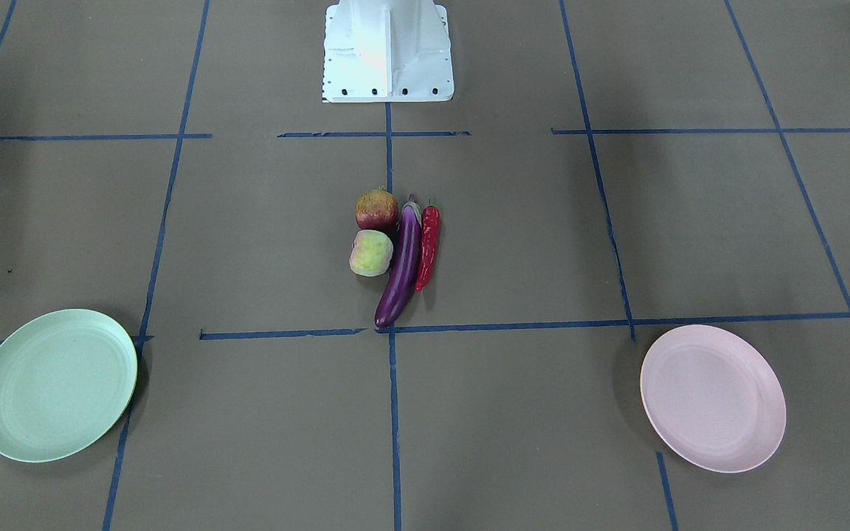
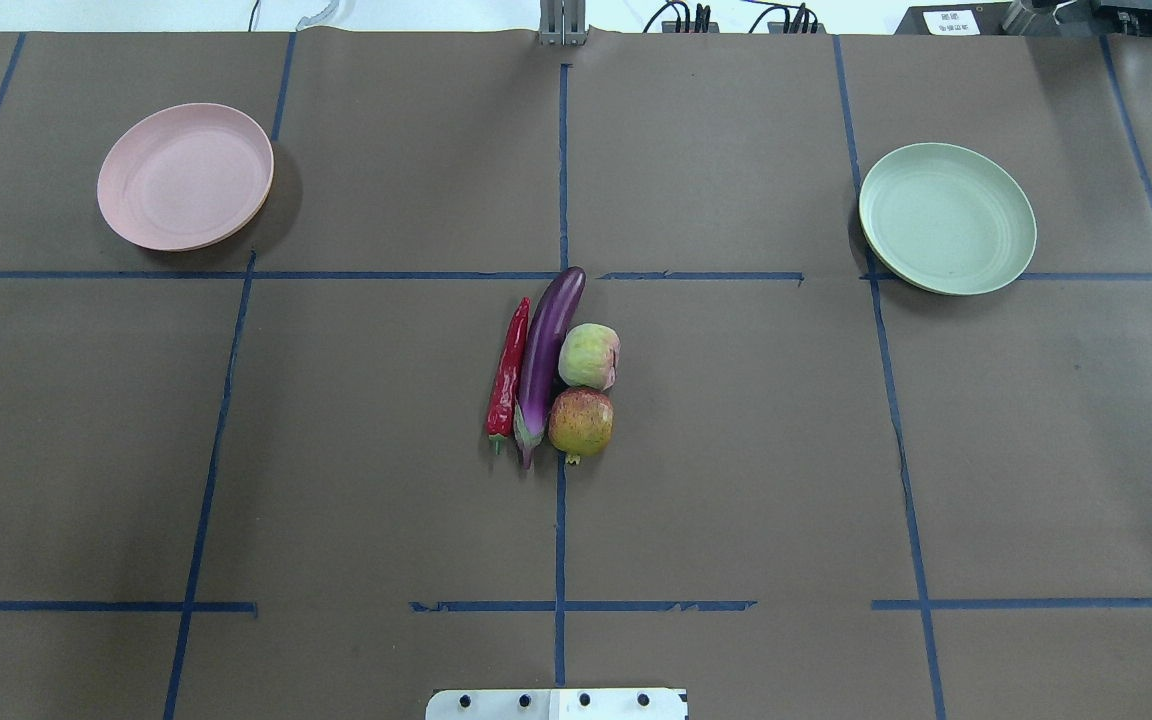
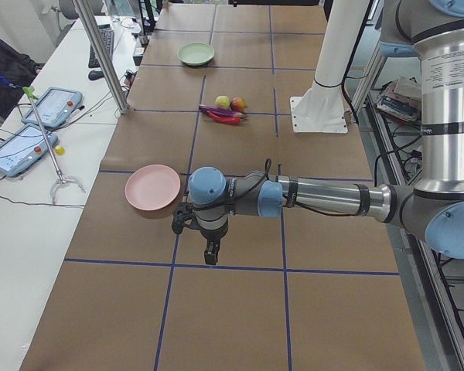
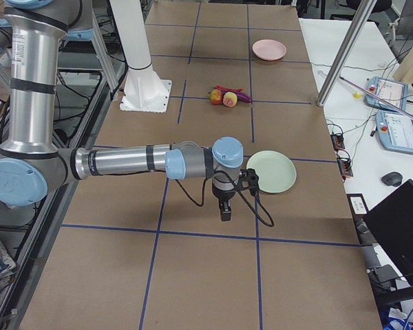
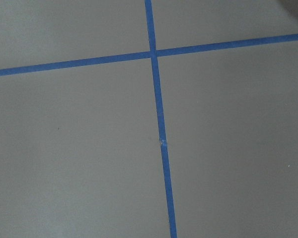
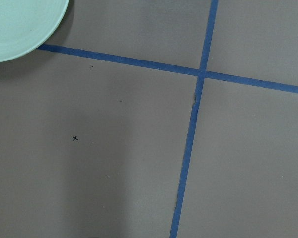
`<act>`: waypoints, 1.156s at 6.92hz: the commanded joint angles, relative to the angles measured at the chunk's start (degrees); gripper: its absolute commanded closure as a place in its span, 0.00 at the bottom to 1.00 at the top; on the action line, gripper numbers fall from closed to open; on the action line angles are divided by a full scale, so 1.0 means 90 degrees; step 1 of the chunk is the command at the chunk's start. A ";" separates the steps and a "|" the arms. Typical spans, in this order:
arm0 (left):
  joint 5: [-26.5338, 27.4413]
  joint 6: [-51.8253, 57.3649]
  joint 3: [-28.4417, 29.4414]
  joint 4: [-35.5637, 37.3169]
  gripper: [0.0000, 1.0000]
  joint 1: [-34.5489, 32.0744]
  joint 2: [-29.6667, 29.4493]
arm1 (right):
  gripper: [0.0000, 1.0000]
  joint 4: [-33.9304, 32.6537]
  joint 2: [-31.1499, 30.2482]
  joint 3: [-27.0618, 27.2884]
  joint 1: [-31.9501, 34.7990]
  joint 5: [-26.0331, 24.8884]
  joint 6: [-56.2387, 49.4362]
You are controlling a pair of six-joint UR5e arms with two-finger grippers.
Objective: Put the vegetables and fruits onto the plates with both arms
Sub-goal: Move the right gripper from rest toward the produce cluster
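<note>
**Q:** At the table's (image 2: 336, 450) middle, what is listed?

**A:** Four items in one cluster, all lying on the brown paper. Eggplant (image 1: 400, 269): long, with its stem end toward the white base (image 1: 388, 51). Chili (image 1: 428, 247): laid alongside the eggplant, on the robot's left of it. Dark red fruit (image 1: 376, 209) and pale fruit (image 1: 371, 253): side by side against the eggplant's other flank, the dark one nearer the base.

**Q:** And the plates?

**A:** Pink plate (image 1: 713, 398): far side of the table, on the robot's left. Green plate (image 1: 56, 385): far side, on the robot's right. Both sit well apart from the cluster.

**Q:** The arms?

**A:** Left arm (image 3: 325, 199): held high, with the left gripper (image 3: 209, 251) pointing down well away from the pink plate. Right arm (image 4: 124, 163): likewise, with the right gripper (image 4: 225, 210) well away from the green plate. Its wrist view catches that plate's rim above a crossing of blue tape lines (image 6: 198, 73).

**Q:** Jaw state?

**A:** Only the side views show them, so it cannot be told for either gripper.
</note>
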 commanded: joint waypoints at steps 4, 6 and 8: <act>-0.0020 0.0010 -0.0020 -0.0002 0.00 0.0012 0.0023 | 0.00 0.0049 0.0535 0.0301 -0.0213 0.0351 0.0377; -0.0030 0.0000 -0.0030 0.0008 0.00 0.0012 0.0023 | 0.00 0.0058 0.1071 0.0992 -0.1137 0.0332 0.2362; -0.0039 0.0000 -0.0030 -0.0002 0.00 0.0012 0.0023 | 0.00 0.0049 0.2366 0.1152 -0.2406 0.0119 0.4832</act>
